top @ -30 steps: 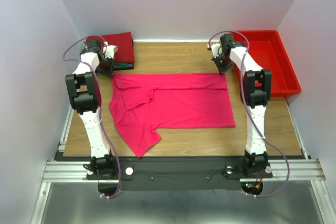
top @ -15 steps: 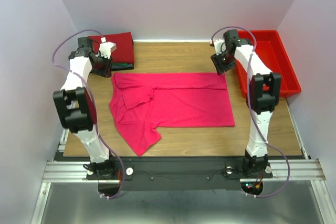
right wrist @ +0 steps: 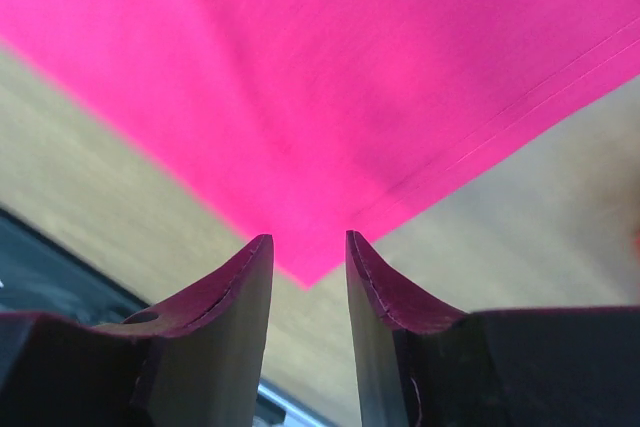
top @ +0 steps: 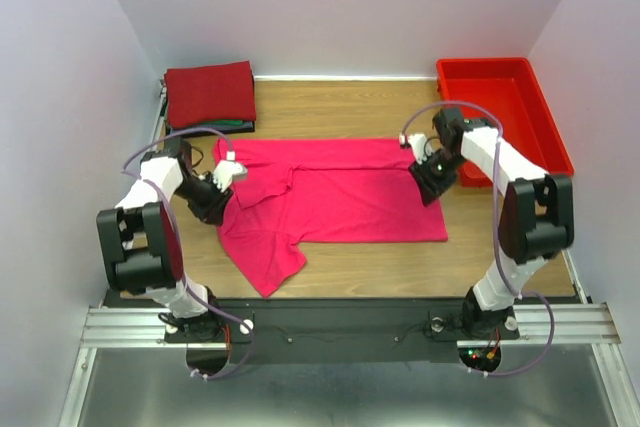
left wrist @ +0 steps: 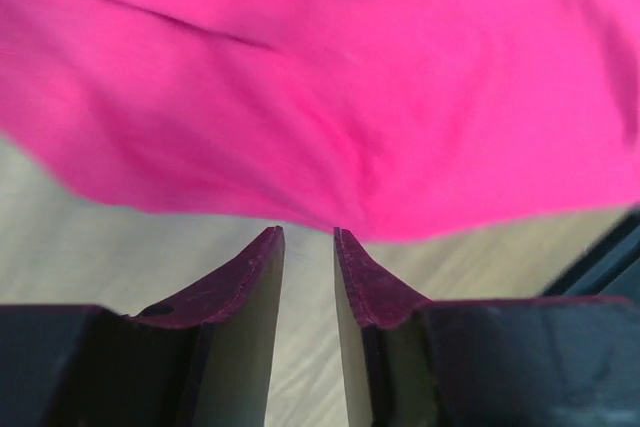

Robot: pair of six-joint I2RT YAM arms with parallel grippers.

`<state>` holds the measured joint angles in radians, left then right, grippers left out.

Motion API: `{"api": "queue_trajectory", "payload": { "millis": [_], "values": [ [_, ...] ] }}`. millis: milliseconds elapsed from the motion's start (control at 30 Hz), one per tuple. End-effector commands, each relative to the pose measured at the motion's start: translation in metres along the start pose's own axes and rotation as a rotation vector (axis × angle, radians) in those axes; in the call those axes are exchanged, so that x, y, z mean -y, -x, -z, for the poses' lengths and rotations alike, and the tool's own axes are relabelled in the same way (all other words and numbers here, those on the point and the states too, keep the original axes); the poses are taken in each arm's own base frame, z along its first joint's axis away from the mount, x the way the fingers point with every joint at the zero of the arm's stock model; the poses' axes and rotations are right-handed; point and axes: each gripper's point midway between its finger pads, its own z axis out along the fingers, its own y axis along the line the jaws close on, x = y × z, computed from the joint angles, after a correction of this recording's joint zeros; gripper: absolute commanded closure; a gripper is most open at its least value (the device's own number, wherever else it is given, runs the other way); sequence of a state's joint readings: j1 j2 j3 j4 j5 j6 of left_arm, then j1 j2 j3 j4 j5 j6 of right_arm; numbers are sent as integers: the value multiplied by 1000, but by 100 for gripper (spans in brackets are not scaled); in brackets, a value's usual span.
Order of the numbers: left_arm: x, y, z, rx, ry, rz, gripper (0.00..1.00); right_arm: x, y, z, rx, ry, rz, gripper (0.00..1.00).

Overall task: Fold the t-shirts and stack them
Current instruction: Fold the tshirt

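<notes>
**Both grippers at the pink tee's edges, nothing gripped**

The pink t-shirt [top: 340, 197] lies spread across the middle of the table [top: 340, 107]. The left gripper [top: 218, 192] is at its 9 o'clock edge, jaws a narrow slit apart and empty, with cloth just past the tips. The right gripper [top: 432, 187] is at the 3 o'clock edge, jaws slightly parted. A shirt corner shows in the gap, unclamped. The folded dark red t-shirt [top: 210, 94] sits at 11 o'clock and the red bin [top: 510, 107] at 1 o'clock.

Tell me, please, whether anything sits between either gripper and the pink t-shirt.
Nothing visible does. The left gripper faces the pink t-shirt at its left edge, the right gripper at a right-hand corner; both are open, only table between.
</notes>
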<state>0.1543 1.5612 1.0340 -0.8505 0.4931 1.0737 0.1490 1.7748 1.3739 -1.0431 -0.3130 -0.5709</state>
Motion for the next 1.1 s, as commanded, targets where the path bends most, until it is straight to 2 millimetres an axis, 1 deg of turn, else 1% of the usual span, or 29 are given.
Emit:
{"api": "queue_trajectory", "payload": {
  "millis": [0,67,100,133,167,233,333,367,433,533,633,700,733,767,800,900,933,1000,1033,1067],
  "values": [
    [21,-4,20,28,28,-207,57,-16,-26,11,20,-48,164,59],
    [28,-11,15,22,13,-210,55,-23,-42,6,15,-77,206,59],
    [30,-12,15,24,16,-217,54,-23,-48,4,2,-97,224,59],
    [31,-13,15,24,16,-219,53,-23,-50,3,6,-116,238,59],
    [34,-15,12,24,6,-219,52,-26,-55,-6,-3,-127,260,59],
    [38,-19,12,24,7,-240,50,-28,-55,-8,1,-168,301,59],
    [39,-19,13,30,31,-279,47,-28,-61,-16,-5,-193,326,60],
    [40,-22,12,28,32,-293,45,-27,-59,-18,2,-205,339,60],
    [41,-23,13,29,38,-316,43,-26,-69,-26,-22,-212,355,60],
    [45,-26,10,21,27,-366,42,-23,-76,-34,-42,-230,369,60],
    [48,-32,5,-10,27,-407,41,-22,-91,-42,-80,-233,378,59],
    [48,-31,2,-13,37,-423,41,-20,-91,-44,-76,-243,379,59],
    [48,-27,-1,-11,44,-451,41,-20,-92,-45,-80,-244,382,59],
    [50,-29,-5,-16,35,-459,41,-18,-93,-45,-84,-251,380,60],
    [49,-26,-7,-13,46,-468,41,-17,-93,-47,-84,-258,380,61],
    [57,-25,-18,-20,24,-498,41,-14,-91,-46,-78,-278,375,67],
    [63,-24,-26,-27,11,-527,41,-13,-91,-46,-80,-280,372,68],
    [64,-22,-33,-30,17,-549,41,-13,-90,-47,-78,-282,371,72],
    [65,-23,-36,-36,15,-556,41,-13,-92,-48,-85,-280,367,74],
    [68,-31,-42,-64,5,-566,41,-13,-91,-49,-85,-279,368,78]
  ]
}}
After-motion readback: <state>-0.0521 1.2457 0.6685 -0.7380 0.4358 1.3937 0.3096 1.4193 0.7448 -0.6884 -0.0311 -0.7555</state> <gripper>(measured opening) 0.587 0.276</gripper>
